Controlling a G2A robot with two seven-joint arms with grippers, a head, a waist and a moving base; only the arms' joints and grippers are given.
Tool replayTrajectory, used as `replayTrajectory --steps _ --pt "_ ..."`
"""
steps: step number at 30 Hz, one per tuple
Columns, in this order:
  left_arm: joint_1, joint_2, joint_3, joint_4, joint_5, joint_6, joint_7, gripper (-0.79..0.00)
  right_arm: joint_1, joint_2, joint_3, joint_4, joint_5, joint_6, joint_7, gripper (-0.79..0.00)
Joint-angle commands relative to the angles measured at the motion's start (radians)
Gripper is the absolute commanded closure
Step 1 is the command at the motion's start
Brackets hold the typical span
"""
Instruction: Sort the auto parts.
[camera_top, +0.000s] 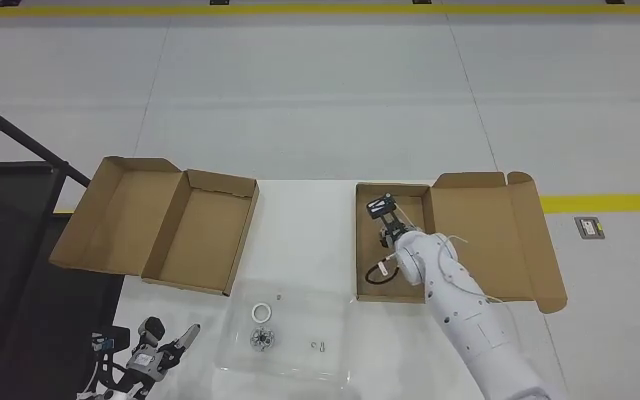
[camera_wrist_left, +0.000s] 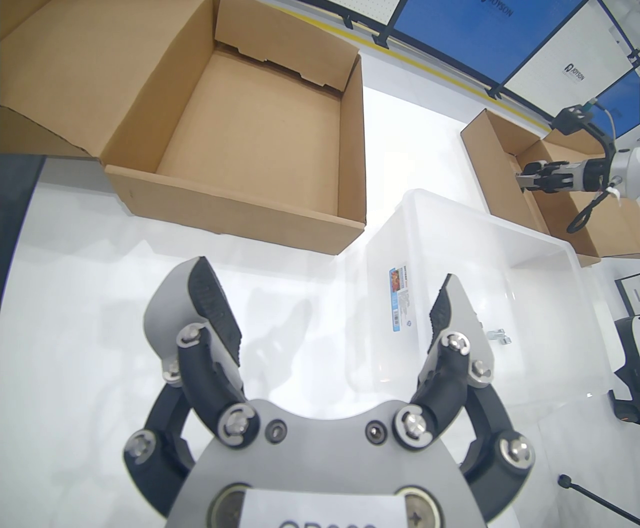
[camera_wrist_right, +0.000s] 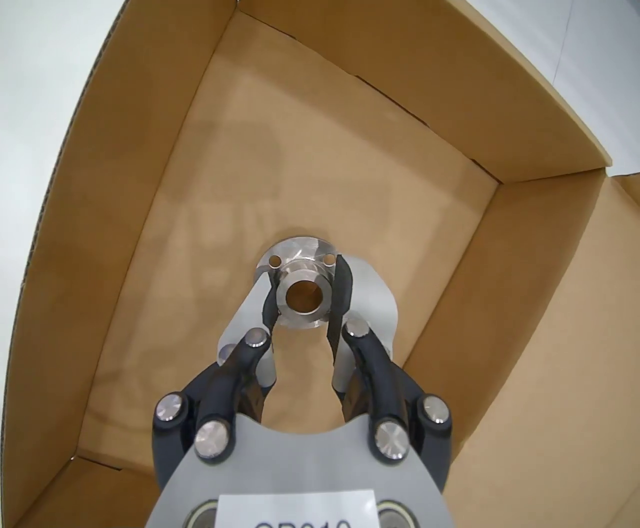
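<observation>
- Two grippers are found on opposite sides of the clear bin (camera_wrist_left: 480, 212). The left gripper (camera_wrist_left: 325, 280) is held nearest the robot, just off the bin's near left corner, with its fingers spread wide and nothing between them.
- Inside the clear bin, a white ring (camera_top: 262, 312), a dark toothed part (camera_top: 262, 340) and a small metal fastener (camera_top: 318, 346) are seen lying loose. All three are closer to the left gripper than to the right one.
- Beyond the bin's far left corner, an open left cardboard box (camera_top: 200, 240) is set on the worktop (camera_top: 300, 230).
- Beyond the bin's far right corner, the right gripper (camera_wrist_right: 306, 289) is positioned inside the right cardboard box (camera_wrist_right: 350, 165). It is clamped on the neck of a flanged metal bushing (camera_wrist_right: 301, 297).
- The bushing's bore axis is aligned with the gripper's own line, and its flange end is turned toward the box floor, well inside the walls. Whether the floor is touched cannot be told.
- A release is judged to need only parted fingers.
</observation>
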Motion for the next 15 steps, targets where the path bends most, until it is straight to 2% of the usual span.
replayTrajectory --steps 1,4,8,15 --pt "0.000 0.000 0.000 0.000 0.000 0.000 0.000 -0.785 0.000 -0.001 0.003 0.002 0.002 0.006 0.001 -0.693" --pt "0.000 0.000 0.000 0.000 0.000 0.000 0.000 -0.785 -0.017 0.000 0.008 -0.020 -0.002 0.016 -0.009 -0.677" --pt "0.000 0.000 0.000 0.000 0.000 0.000 0.000 -0.785 -0.070 0.009 0.024 -0.116 -0.026 0.034 -0.024 -0.705" --pt "0.000 0.000 0.000 0.000 0.000 0.000 0.000 -0.785 -0.307 0.044 0.069 -0.537 -0.145 0.057 0.013 -0.785"
